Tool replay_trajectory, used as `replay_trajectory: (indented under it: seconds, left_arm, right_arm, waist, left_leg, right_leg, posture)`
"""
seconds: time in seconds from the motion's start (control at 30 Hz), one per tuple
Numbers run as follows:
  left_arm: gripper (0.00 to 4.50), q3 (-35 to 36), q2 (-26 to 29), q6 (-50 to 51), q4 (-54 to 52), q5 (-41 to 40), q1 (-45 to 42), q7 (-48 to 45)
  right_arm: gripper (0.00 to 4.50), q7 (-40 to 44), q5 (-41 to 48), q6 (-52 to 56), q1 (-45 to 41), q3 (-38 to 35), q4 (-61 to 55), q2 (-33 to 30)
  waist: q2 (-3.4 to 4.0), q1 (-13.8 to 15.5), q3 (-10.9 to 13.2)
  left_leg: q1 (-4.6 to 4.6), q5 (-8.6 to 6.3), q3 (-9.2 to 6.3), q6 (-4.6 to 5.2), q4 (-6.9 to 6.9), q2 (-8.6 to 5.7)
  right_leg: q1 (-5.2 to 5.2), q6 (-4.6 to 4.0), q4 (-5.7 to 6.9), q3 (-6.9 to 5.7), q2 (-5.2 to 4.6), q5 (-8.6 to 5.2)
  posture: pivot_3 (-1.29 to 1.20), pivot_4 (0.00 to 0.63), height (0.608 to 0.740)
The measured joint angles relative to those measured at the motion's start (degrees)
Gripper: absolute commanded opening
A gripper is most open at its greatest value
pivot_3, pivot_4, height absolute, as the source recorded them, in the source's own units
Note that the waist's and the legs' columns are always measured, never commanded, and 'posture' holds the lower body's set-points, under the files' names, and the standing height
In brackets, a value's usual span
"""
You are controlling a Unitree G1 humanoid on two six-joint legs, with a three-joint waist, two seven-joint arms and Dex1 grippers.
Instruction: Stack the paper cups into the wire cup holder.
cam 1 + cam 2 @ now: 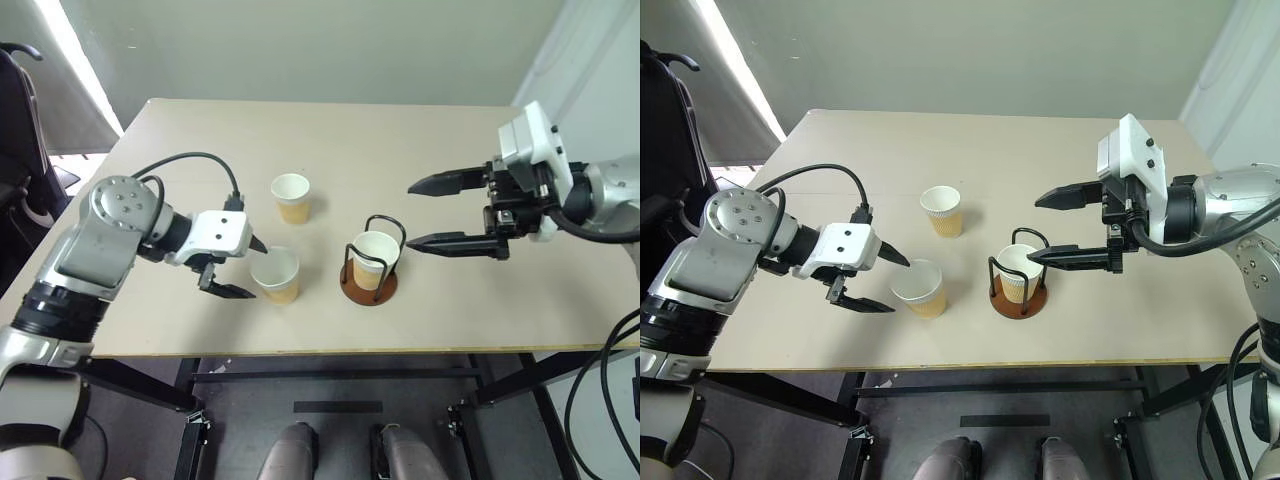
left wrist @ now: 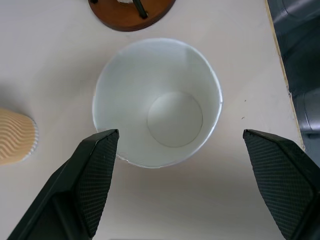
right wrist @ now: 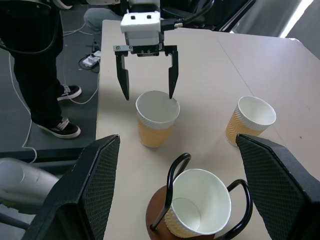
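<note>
Left gripper (image 1: 238, 267) spread wide, just short of the near paper cup (image 1: 276, 274) at lower centre. Thin wall may crush or tip. Right gripper (image 1: 440, 212) open, empty.

Both end effectors, left (image 1: 234, 267) and right (image 1: 432, 212), spread wide.

On your surface (image 1: 420, 150), the wire cup holder (image 1: 370, 284) stands near the front edge with one paper cup (image 1: 375, 258) in it, upright. Just to its left stands a second cup (image 1: 276, 274) — your left gripper (image 1: 238, 268) is beside it, jaws open just short of the rim. Behind it stands a third cup (image 1: 291, 197).
</note>
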Motion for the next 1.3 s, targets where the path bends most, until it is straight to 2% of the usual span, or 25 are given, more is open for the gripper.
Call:
replay_trajectory:
  seconds: [0.37, 1.0, 1.27, 1.3]
  left_arm:
    - [4.29, -1.4, -2.8, -1.2, 0.8, 1.4, 0.1, 0.2]
    - [4.29, -2.4, -2.4, -5.1, -0.8, 5.3, -2.7, -0.8]
    - [4.29, -2.6, -2.6, -5.1, -1.3, 6.2, -2.7, -0.8]
    - [4.11, -2.9, -2.6, -5.1, -1.3, 6.4, -2.7, -0.8]
  right_arm:
    - [3.74, 1.2, -1.3, -3.5, 3.4, 0.6, -0.8, -0.8]
    - [3.74, 4.0, 2.2, -1.0, 5.4, -0.8, -0.9, -6.5]
    - [3.74, 4.7, 2.2, -1.0, 5.2, -0.8, -0.5, -7.0]
    - [3.77, 4.7, 2.1, -1.0, 5.2, -0.8, -0.4, -7.0]
  waist:
    - [0.0, 0.0, 0.0]
    - [0.0, 0.0, 0.0]
    - [0.0, 0.0, 0.0]
    - [0.0, 0.0, 0.0]
  left_leg:
    - [0.0, 0.0, 0.0, 0.0, 0.01, 0.0]
    - [-0.01, 0.0, 0.0, 0.0, 0.02, 0.0]
    - [0.0, 0.0, 0.0, 0.01, 0.02, 0.0]
    - [0.0, 0.0, 0.0, 0.01, 0.02, 0.0]
  right_leg:
    - [0.0, 0.01, 0.02, 0.0, 0.0, 0.01]
    - [0.01, 0.02, 0.01, 0.0, 0.0, 0.01]
    - [0.01, 0.02, 0.02, 0.0, 0.0, 0.01]
    - [0.01, 0.02, 0.02, 0.0, 0.0, 0.01]
  posture:
    - [0.0, 0.15, 0.74]
    - [0.0, 0.15, 0.74]
    - [0.0, 0.15, 0.74]
    - [0.0, 0.15, 0.74]
